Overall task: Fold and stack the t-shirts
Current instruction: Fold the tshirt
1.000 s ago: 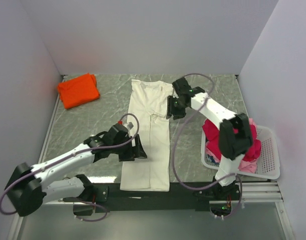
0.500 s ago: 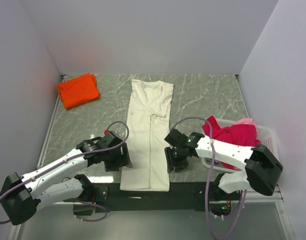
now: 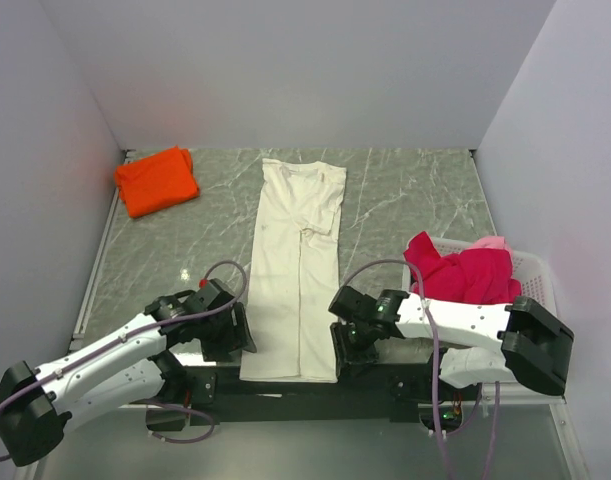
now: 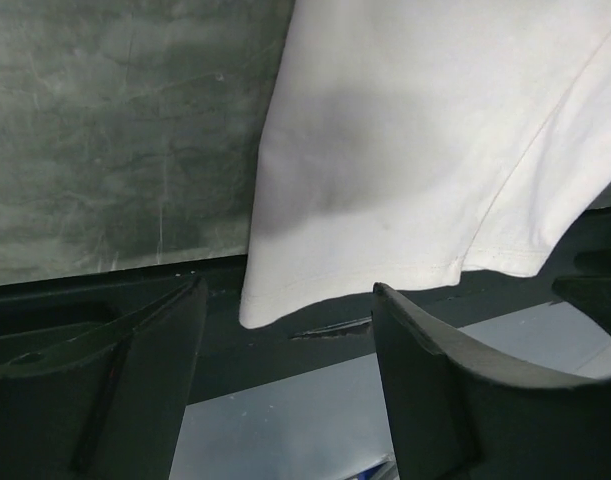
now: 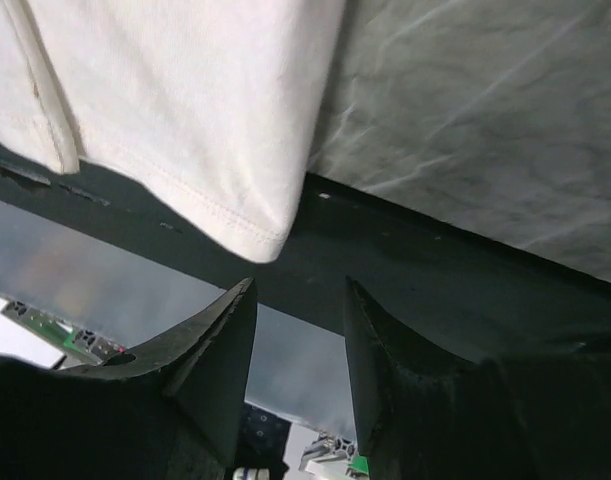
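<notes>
A long cream t-shirt [image 3: 295, 270], folded into a narrow strip, lies down the middle of the table, its hem at the near edge. My left gripper [image 3: 237, 337] is open just left of the hem's left corner. In the left wrist view that cream corner [image 4: 275, 290] lies just beyond my open gripper [image 4: 287, 300], nothing between the fingers [image 4: 135, 380]. My right gripper [image 3: 342, 347] is open beside the hem's right corner; the right wrist view has the cream corner [image 5: 255, 235] just ahead of the open gripper [image 5: 300, 290]. A folded orange t-shirt [image 3: 157, 180] lies far left.
A white lattice basket [image 3: 535, 295] at the right edge holds crumpled crimson t-shirts [image 3: 455, 272] and a pink one [image 3: 490, 243]. The table's dark front rail [image 4: 115, 300] runs just under the cream hem. Walls close the table on three sides.
Both grippers came toward the near edge, to the cream hem's corners. The right arm swung down from the shirt's far end. The left gripper's jaws narrowed a little.
</notes>
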`<state>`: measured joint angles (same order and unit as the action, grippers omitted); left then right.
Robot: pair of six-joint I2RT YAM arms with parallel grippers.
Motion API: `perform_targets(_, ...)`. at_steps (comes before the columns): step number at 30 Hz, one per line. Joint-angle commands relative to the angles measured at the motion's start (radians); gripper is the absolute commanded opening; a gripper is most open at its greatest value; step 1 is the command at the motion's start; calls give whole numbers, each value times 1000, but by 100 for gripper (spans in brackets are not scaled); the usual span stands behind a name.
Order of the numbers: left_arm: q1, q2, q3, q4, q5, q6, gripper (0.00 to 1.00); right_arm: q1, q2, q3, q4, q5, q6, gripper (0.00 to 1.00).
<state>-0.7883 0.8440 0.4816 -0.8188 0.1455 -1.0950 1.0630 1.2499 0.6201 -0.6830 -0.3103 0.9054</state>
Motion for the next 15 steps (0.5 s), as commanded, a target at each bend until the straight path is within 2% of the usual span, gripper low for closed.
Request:
perform_targets(1, -5, -29, -40, 32, 42, -49, 72, 32, 15, -8, 69, -33, 35, 47)
perform_targets(15, -9, -39, -37, 41, 23, -68, 73, 57, 115, -23, 151, -10, -2, 45)
